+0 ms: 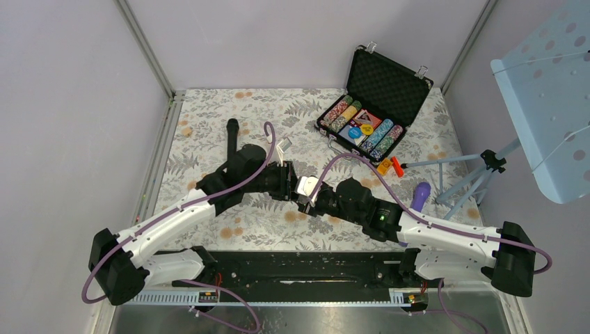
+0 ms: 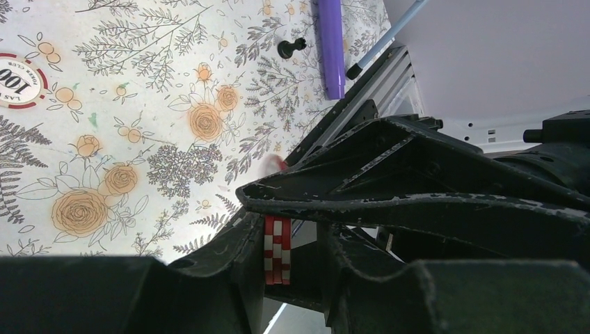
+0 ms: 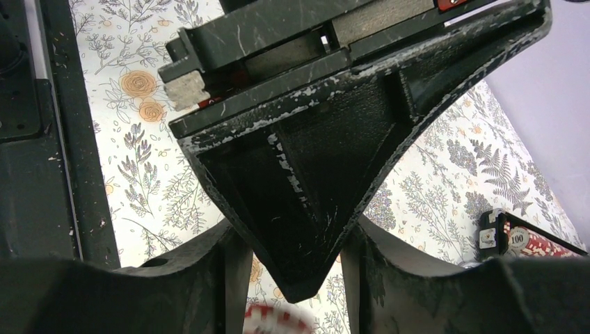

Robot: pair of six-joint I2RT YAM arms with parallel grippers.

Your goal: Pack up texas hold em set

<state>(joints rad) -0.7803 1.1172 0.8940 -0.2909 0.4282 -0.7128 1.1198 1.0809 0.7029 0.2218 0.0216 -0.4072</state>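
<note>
The open briefcase (image 1: 381, 94) at the worktop's (image 1: 209, 118) far right is holding chip rows (image 1: 379, 136), card decks (image 1: 367, 120) and buttons (image 1: 360, 129). The left end effector (image 2: 292, 229) and right end effector (image 3: 289, 226) are straddling red-and-white chips (image 2: 277, 250); the right one is gripping. A loose chip (image 2: 17, 80) is showing "100".

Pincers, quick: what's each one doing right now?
Left pincer: closing on a small stack of red-and-white chips.
Right pincer: closed on the same stack, holding it by the edges.
</note>
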